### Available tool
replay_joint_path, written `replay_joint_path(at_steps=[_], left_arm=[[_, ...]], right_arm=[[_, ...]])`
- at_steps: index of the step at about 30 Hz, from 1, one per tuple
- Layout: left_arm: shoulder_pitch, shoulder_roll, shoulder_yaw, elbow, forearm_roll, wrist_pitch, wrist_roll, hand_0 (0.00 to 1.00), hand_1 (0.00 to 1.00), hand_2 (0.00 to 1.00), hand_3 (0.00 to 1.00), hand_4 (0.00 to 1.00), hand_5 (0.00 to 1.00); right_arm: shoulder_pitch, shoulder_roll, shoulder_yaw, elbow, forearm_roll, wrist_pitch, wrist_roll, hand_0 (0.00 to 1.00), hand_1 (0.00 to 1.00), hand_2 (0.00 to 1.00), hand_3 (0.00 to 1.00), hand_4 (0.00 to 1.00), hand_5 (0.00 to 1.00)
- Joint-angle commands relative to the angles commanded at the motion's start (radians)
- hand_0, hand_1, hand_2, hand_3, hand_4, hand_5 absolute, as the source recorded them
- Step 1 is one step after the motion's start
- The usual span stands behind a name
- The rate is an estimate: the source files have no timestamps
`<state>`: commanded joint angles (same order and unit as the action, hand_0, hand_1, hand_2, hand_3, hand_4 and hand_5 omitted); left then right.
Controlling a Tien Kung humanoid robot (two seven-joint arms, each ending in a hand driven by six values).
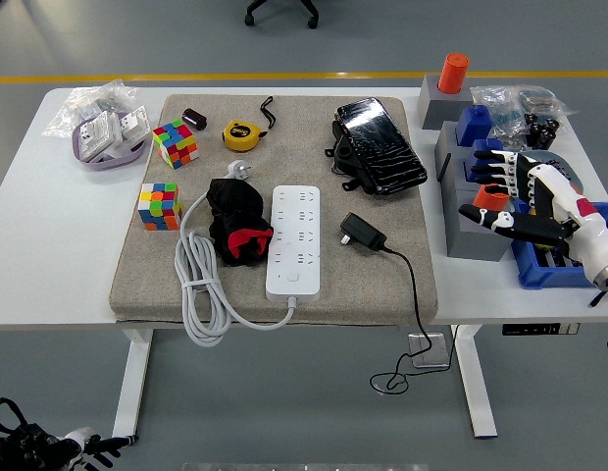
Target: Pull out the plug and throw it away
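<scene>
A black plug [362, 232] lies loose on the grey mat [382, 285], just right of the white power strip [294, 240]; its black cable [414, 294] runs off the table's front edge. My right hand [508, 191] is white and black, fingers spread and empty, over the grey blocks at the right, well to the right of the plug. At the bottom left corner, below the table, part of my left hand [29, 446] shows.
On the mat are two colour cubes [176, 143] [159, 206], a yellow tape measure [241, 133], a black and red glove [236, 222], a black pouch [379, 145] and the strip's white cord [201, 285]. A purple bowl of parts [108, 137] stands far left. Blue and grey bins [549, 260] sit at the right.
</scene>
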<state>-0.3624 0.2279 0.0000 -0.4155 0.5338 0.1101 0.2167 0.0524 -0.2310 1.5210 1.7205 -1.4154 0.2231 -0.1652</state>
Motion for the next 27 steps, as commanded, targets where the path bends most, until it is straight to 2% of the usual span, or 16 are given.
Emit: replay_joint_path(at_steps=[27], left_arm=[[-0.004, 0.001, -0.020, -0.004, 0.048, -0.015, 0.016, 0.530, 0.661, 0.690, 0.644, 0.792, 0.722]], right_arm=[[0.003, -0.002, -0.002, 0.002, -0.011, 0.001, -0.006, 0.781, 0.759, 0.774, 0.839, 0.998, 0.357]])
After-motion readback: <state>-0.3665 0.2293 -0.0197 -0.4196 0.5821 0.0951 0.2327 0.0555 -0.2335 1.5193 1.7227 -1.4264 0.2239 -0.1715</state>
